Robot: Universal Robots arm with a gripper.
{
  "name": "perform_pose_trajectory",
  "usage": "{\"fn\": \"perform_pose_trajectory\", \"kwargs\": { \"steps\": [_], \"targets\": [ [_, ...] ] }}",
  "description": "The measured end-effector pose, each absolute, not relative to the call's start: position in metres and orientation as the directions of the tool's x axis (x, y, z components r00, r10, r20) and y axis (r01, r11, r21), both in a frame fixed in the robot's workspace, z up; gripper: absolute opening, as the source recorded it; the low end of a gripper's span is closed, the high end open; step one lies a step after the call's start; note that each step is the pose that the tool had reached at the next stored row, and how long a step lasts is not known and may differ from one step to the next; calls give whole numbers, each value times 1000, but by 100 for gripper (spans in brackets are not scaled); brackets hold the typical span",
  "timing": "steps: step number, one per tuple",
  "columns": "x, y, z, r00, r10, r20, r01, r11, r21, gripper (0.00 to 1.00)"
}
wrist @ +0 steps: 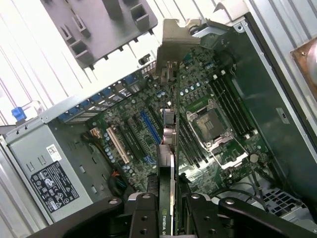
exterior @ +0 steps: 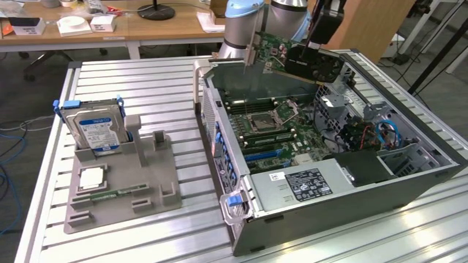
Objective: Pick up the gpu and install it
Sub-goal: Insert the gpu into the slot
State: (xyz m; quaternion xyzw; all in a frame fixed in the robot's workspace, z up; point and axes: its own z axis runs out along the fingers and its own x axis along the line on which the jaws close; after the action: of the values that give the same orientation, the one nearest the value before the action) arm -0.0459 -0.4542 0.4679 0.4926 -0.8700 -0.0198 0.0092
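Gripper (wrist: 171,210) clenched on gpu (exterior: 281,52), card hanging above open computer case (exterior: 329,213), over its motherboard (exterior: 292,145). We judge card light, stiff, fragile: hold by cooler block (exterior: 316,63), sparing bare circuitry.

Silver arm (exterior: 241,35), blue cap (exterior: 245,8) — black hand (wrist: 171,218)

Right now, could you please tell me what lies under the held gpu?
Under the gpu, gripped by the gripper, lies the motherboard inside the open computer case: CPU socket, blue expansion slot. The card's edge hides a strip of board.
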Motion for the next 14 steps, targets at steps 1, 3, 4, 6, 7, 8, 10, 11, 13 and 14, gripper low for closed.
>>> {"fn": "perform_pose_trajectory", "kwargs": {
  "steps": [1,3,4,6,7,8,10,11,13,14],
  "targets": [
    [-46,-454,468,-509,-861,-4,-860,509,44,26],
    [-46,-454,468,-498,-867,-4,-866,498,44,26],
    [-46,-454,468,-493,-870,-4,-869,492,44,26],
    [-46,-454,468,-482,-876,-3,-875,482,44,26],
    [-46,-454,468,-477,-879,-3,-878,477,44,26],
    [-46,-454,468,-473,-881,-4,-881,472,44,26],
    [-46,-454,468,-462,-887,-3,-886,462,44,26],
    [-46,-454,468,-458,-889,-3,-888,457,44,26],
    [-46,-454,468,-448,-894,-3,-893,447,44,26],
    [-46,-454,468,-443,-897,-3,-896,442,44,26]
  ]
}}
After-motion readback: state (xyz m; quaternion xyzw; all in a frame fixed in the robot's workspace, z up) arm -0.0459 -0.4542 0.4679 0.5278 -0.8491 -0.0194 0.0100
